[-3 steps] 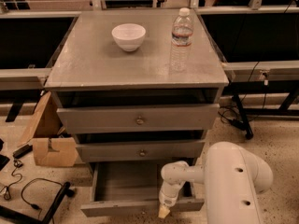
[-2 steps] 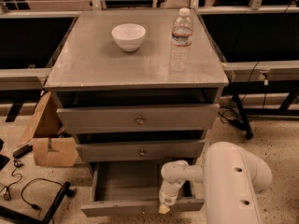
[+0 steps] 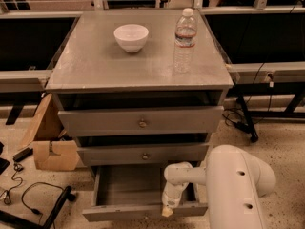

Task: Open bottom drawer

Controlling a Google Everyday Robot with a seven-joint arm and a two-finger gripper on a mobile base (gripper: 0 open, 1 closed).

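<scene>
The bottom drawer (image 3: 128, 190) is the lowest of three grey drawers in the cabinet. It stands pulled out, and its shallow tray looks bare inside. Its slim front panel (image 3: 119, 213) runs along the bottom of the view. My white arm reaches in from the lower right. My gripper (image 3: 168, 210) hangs down at the right part of the drawer's front panel, touching or just above its top edge. The drawer's knob is faintly visible.
A white bowl (image 3: 131, 36) and a clear water bottle (image 3: 184, 40) stand on the cabinet top (image 3: 95, 66). Two taller drawers with round knobs (image 3: 142, 123) sit above. A cardboard box (image 3: 50, 142) and black cables (image 3: 33, 199) lie on the floor at left. Black table legs stand at right.
</scene>
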